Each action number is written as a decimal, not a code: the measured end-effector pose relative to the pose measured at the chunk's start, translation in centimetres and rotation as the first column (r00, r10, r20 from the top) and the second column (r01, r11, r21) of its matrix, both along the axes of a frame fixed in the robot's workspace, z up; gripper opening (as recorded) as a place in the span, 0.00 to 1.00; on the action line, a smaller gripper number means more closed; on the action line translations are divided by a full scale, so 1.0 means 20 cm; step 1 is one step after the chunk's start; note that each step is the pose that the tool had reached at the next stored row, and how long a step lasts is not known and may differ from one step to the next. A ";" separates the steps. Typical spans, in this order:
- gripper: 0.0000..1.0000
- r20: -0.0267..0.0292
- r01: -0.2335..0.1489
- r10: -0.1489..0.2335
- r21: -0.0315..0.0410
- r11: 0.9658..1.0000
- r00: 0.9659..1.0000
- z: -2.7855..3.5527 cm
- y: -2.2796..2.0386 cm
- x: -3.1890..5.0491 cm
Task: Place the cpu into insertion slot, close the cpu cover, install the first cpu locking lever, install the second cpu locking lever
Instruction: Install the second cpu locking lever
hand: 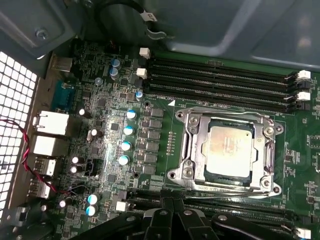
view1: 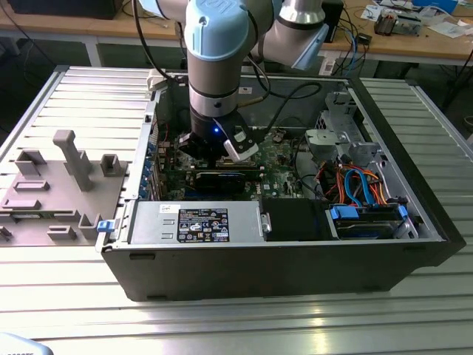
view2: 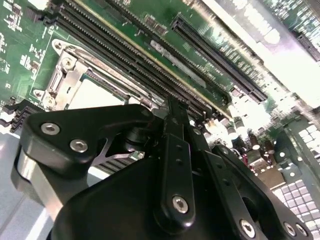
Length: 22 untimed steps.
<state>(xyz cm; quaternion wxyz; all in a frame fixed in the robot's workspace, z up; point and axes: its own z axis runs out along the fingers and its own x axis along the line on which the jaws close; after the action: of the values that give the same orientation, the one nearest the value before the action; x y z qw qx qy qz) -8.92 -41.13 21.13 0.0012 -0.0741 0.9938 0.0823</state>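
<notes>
CPU [hand: 229,150] is already sitting in the insertion slot [hand: 196,161] mid-motherboard [hand: 105,140], the cpu cover [hand: 227,116] lying down around it. Seating the locking levers well is, I judge, calling for straight, gentle pressure. Pincer [view2: 172,107] is hovering just beside the socket, pointing down into the case, fingers seemingly closed on nothing.

end effector [view2: 172,107]: fingertips are buried behind its own black body in the second wrist view, can't tell their gap.
insertion slot [view2: 70,80]: near half hidden by that body.
cpu [hand: 229,150]: top markings too blurry to make out.
motherboard [view1: 284,151]: arm blocks the slot area in the exterior view.
</notes>
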 end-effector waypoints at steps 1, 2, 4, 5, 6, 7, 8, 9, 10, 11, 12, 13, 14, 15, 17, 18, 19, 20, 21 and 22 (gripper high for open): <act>0.11 0.000 -0.002 0.002 0.000 1.000 1.000 -0.004 0.012 0.000; 0.11 0.000 -0.003 0.003 0.000 1.000 1.000 -0.006 0.020 0.000; 0.11 0.000 -0.007 0.007 0.000 1.000 1.000 -0.015 0.044 0.000; 0.11 0.000 -0.008 0.008 0.000 1.000 1.000 -0.019 0.047 0.000; 0.11 0.000 -0.010 0.010 0.001 1.000 1.000 -0.021 0.050 0.000; 0.11 0.000 -0.011 0.011 0.002 1.000 1.000 -0.023 0.050 0.000; 0.11 0.000 -0.011 0.011 0.002 1.000 1.000 -0.025 0.050 0.000; 0.11 0.000 -0.012 0.012 0.004 1.000 1.000 -0.029 0.050 0.000; 0.11 0.000 -0.013 0.013 0.005 1.000 1.000 -0.030 0.050 0.000; 0.11 0.000 -0.013 0.013 0.006 1.000 1.000 -0.032 0.050 0.000; 0.11 0.000 -0.015 0.015 0.007 1.000 1.000 -0.034 0.050 0.000; 0.11 0.000 -0.016 0.016 0.012 1.000 1.000 -0.038 0.051 0.000; 0.11 0.000 -0.018 0.018 0.016 1.000 1.000 -0.040 0.051 0.000; 0.11 0.000 -0.019 0.019 0.020 1.000 1.000 -0.043 0.052 0.000; 0.11 0.001 -0.020 0.020 0.026 0.999 1.000 -0.053 0.052 0.000; 0.11 0.000 -0.021 0.021 0.028 0.999 1.000 -0.060 0.052 0.000; 0.11 0.000 -0.022 0.022 0.029 0.999 1.000 -0.064 0.052 0.000; 0.11 0.000 -0.022 0.022 0.029 0.999 1.000 -0.065 0.052 0.000; 0.11 0.000 -0.023 0.023 0.028 0.999 1.000 -0.065 0.052 0.000; 0.11 0.000 -0.023 0.023 0.027 0.999 1.000 -0.065 0.052 0.000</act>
<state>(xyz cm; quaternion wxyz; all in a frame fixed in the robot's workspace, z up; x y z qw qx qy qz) -8.92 -40.08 19.83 0.0012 -0.0853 0.9917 0.0957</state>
